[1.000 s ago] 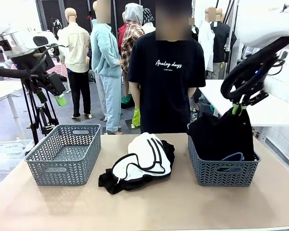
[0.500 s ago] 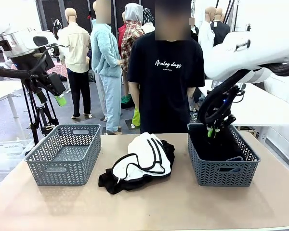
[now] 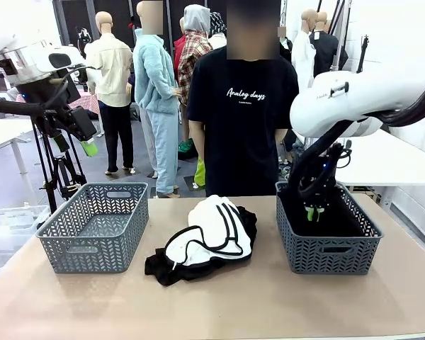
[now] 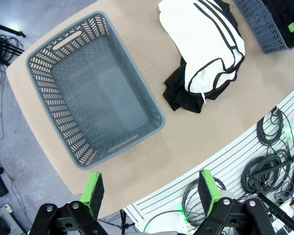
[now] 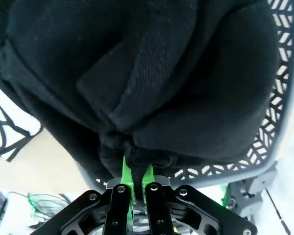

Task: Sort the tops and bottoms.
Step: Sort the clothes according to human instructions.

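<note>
My right gripper (image 3: 313, 211) reaches down into the grey basket (image 3: 329, 251) on the right, shut on a black garment (image 3: 336, 218) that lies inside it. The right wrist view has the fingers (image 5: 137, 177) pinching a fold of that black garment (image 5: 166, 73). A heap of clothes (image 3: 209, 237), white with black stripes over a black piece, lies mid-table. My left gripper (image 3: 88, 146) hangs open high at the left, above the empty left basket (image 3: 92, 248). From the left wrist, the open gripper (image 4: 150, 188) looks down on that basket (image 4: 95, 152) and the heap (image 4: 206, 46).
A person in a black T-shirt (image 3: 244, 120) stands at the far side of the table, behind the heap. Bare tabletop (image 3: 219, 304) runs along the front. A tripod (image 3: 57, 170) stands off the table's left. Cables (image 4: 269, 161) lie on a white slatted platform below the near edge.
The right arm has come down and leftward, lowering the hanging black garment into the right basket. The left arm and the heap have not moved.
</note>
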`<state>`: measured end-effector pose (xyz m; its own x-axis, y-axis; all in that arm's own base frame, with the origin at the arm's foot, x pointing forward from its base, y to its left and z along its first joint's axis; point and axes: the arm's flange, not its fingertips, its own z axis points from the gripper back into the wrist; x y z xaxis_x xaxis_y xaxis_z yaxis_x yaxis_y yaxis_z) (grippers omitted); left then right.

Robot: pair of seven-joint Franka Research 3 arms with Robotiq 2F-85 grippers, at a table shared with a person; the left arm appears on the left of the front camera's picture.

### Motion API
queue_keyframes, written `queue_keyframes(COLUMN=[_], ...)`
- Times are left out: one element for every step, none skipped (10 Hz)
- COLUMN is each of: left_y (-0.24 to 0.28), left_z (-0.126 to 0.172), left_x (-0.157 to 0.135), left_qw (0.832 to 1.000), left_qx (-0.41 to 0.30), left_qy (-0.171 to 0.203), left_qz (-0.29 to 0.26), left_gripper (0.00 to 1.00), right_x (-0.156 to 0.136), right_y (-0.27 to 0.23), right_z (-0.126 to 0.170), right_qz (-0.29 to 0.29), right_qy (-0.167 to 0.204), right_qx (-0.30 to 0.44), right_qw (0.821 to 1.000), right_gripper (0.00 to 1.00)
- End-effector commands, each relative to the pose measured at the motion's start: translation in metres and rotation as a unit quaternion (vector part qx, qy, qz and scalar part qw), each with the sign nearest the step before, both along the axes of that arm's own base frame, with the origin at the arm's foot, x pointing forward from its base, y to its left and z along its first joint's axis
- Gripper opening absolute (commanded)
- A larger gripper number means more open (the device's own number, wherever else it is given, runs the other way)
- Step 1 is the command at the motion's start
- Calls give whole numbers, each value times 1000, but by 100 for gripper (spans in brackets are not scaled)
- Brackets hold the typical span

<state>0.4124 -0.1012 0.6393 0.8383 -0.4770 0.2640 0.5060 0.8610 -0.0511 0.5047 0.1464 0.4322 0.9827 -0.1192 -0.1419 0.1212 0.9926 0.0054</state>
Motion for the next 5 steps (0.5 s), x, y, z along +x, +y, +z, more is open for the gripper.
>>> queue_keyframes(left_y=[2,2,2,2,2], left_z=[-1,-1,-1,-1,-1], left_x=[-1,-1,-1,-1,-1], left_qw=[1000,1000,1000,1000,1000], left_qx=[-7,-7,-7,-7,-7], left_qy=[-4,-4,-4,-4,-4], left_qz=[1,1,1,1,1], left_gripper=[100,100,100,100,100], right_x=[7,7,8,8,7], right_y=[10,12,14,13,8], right_z=[-9,-9,-11,-10,-4], right_qz=[0,1,2,1,-8], right_qy=[20,18,23,25,22], right_qx=[-10,-12,-14,-13,-9], right_qw=[1000,1000,1000,1000,1000], right_gripper=[0,0,0,0,10])
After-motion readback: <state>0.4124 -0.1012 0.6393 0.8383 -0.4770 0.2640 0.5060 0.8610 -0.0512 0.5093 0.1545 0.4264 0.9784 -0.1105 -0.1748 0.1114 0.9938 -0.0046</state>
